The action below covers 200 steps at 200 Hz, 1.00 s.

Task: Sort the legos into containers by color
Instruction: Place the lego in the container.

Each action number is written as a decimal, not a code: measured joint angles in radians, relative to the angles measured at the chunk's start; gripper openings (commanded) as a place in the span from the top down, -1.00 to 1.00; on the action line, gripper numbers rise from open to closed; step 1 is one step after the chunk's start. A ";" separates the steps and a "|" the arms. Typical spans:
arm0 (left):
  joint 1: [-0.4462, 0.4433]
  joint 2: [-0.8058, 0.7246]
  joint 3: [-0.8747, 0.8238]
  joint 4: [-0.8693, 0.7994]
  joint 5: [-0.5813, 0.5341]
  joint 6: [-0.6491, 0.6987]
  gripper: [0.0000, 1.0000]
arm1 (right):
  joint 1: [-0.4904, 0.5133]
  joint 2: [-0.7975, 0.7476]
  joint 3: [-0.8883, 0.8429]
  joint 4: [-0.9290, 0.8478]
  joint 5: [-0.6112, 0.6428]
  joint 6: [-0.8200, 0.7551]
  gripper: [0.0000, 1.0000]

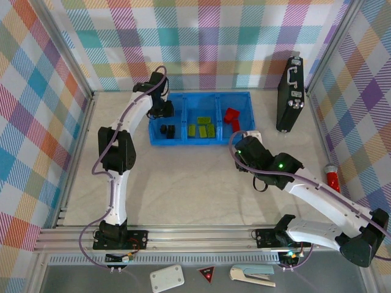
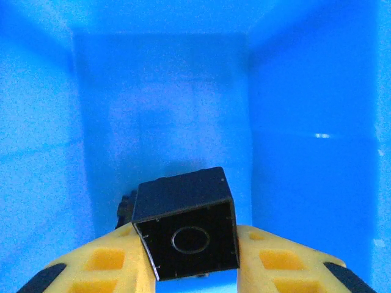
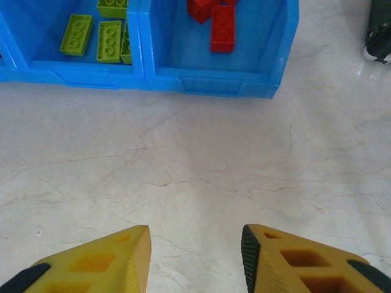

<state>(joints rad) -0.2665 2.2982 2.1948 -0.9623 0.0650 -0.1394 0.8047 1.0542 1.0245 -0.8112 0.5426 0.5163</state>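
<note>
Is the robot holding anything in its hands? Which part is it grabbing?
The left gripper pinches a black cube by two opposite sides, inside the blue tray. The right gripper is open, holding nothing.

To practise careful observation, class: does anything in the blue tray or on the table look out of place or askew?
Yes: the black cube sits twisted in the left gripper, its edges slanted. Green bricks and red bricks lie in separate tray compartments; nothing spilled.
</note>
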 measured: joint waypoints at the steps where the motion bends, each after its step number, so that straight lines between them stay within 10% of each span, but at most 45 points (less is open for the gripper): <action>1: 0.000 0.002 0.002 0.000 0.000 0.000 0.37 | 0.000 0.000 0.000 0.000 0.000 0.000 0.10; 200: 0.000 0.154 0.044 0.078 -0.028 -0.002 -0.06 | -0.117 -0.036 -0.015 -0.027 -0.012 -0.017 0.04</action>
<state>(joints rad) -0.2665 2.4523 2.2391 -0.8841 0.0372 -0.1410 0.6872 1.0180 1.0092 -0.8387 0.5308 0.4995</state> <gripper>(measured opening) 0.525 0.476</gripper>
